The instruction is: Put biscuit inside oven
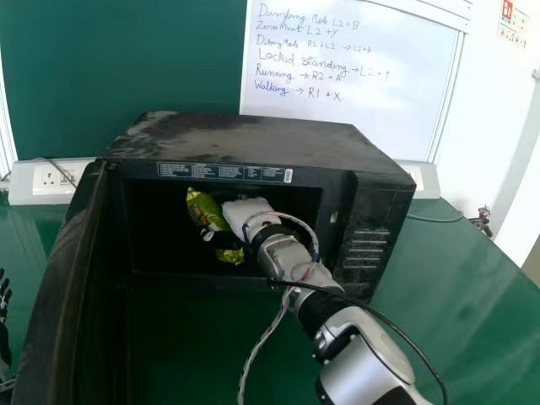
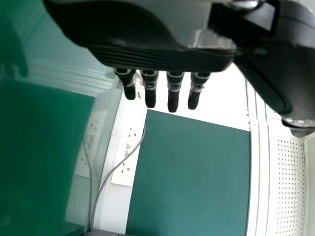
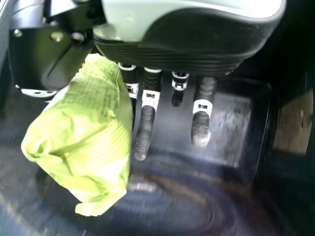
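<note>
The black oven (image 1: pixel 253 139) stands with its door swung wide on the left. Inside its cavity is my right hand (image 1: pixel 245 213), with the green biscuit packet (image 1: pixel 202 209) pinched at its left side. In the right wrist view the right hand (image 3: pixel 147 110) has the packet (image 3: pixel 88 132) between its thumb and fingers, above the dark oven floor; the packet covers part of the thumb. At the left edge, outside the oven door, is my left hand (image 1: pixel 4 308). The left wrist view gives the left hand (image 2: pixel 172 91) with relaxed, fairly straight fingers, holding nothing.
The oven door (image 1: pixel 63 287) rises at the left, between the left hand and the cavity. My right arm crosses the oven's front from the lower right, with loose cables along it. A green table (image 1: pixel 456 278) extends right; sockets and a whiteboard (image 1: pixel 354 76) are behind.
</note>
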Motion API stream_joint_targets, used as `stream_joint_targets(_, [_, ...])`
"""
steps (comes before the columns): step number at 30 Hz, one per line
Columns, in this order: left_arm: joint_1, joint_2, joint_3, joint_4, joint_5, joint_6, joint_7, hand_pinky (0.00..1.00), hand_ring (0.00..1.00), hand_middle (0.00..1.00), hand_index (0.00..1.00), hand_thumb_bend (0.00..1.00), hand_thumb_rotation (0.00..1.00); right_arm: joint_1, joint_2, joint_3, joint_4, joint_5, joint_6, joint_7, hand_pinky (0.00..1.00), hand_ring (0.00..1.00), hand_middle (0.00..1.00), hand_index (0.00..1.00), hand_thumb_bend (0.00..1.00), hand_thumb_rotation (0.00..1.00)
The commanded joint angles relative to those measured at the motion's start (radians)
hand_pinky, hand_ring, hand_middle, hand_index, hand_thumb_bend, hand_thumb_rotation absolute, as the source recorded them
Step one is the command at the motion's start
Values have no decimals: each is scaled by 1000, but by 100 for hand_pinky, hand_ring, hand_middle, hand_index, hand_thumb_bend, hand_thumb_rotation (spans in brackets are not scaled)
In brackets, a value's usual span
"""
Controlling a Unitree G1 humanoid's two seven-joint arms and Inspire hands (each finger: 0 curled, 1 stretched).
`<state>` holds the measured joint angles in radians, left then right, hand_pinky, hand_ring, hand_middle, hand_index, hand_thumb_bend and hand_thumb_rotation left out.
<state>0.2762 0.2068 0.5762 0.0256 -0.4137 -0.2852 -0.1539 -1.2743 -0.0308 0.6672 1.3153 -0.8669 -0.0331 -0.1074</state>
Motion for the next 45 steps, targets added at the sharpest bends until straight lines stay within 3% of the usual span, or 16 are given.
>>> stream_joint_targets(1, [4, -6, 4, -18, -4, 6, 5, 85, 90, 92, 96, 99, 77, -28, 4, -17, 9, 21, 5, -37, 16, 23, 47, 49, 53, 0])
stream_joint_targets(14, [23, -16, -4, -47, -1, 11, 11, 85, 90, 92, 96, 99, 79, -27, 22, -47, 37, 63, -9, -115, 12, 19, 47, 49, 53, 0])
stream_joint_targets(28, [82, -59, -12, -152, -3, 46, 24, 86, 91, 93, 97, 100, 79, -39, 11, -54, 40, 66, -49, -154, 22, 29, 47, 49, 53, 0])
stream_joint_targets(33, [90, -69, -15, -171, 4, 49, 32, 85, 91, 93, 97, 100, 79, -38, 10, -53, 43, 67, -60, -182, 16, 22, 47, 49, 53, 0])
stream_joint_targets(37, [96, -74, -19, -190, 2, 60, 38, 86, 91, 93, 97, 99, 79, -40, 11, -56, 46, 71, -56, -172, 17, 23, 47, 49, 53, 0])
stream_joint_targets(39, [97, -74, -18, -189, 4, 60, 36, 86, 91, 93, 97, 99, 79, -41, 14, -61, 46, 77, -45, -164, 18, 24, 47, 49, 53, 0])
stream_joint_targets(40, [98, -73, -18, -190, 5, 61, 36, 86, 91, 93, 97, 99, 80, -43, 16, -61, 46, 78, -32, -158, 22, 28, 47, 49, 53, 0])
stream_joint_targets(41, [98, -73, -18, -191, 5, 63, 36, 86, 91, 93, 97, 99, 80, -45, 17, -55, 47, 73, -20, -153, 32, 38, 48, 49, 53, 1])
stream_joint_targets(42, [99, -72, -18, -193, 6, 65, 36, 86, 91, 93, 97, 99, 80, -47, 17, -42, 47, 60, -9, -154, 40, 46, 54, 60, 63, 17])
stream_joint_targets(44, [98, -71, -18, -192, 3, 64, 32, 86, 91, 93, 97, 99, 80, -49, 15, -4, 49, 23, 12, -155, 49, 54, 61, 72, 77, 45])
stream_joint_targets(45, [98, -71, -17, -190, 1, 62, 29, 86, 91, 93, 97, 99, 80, -50, 15, 6, 50, 13, 20, -148, 50, 55, 62, 74, 81, 53])
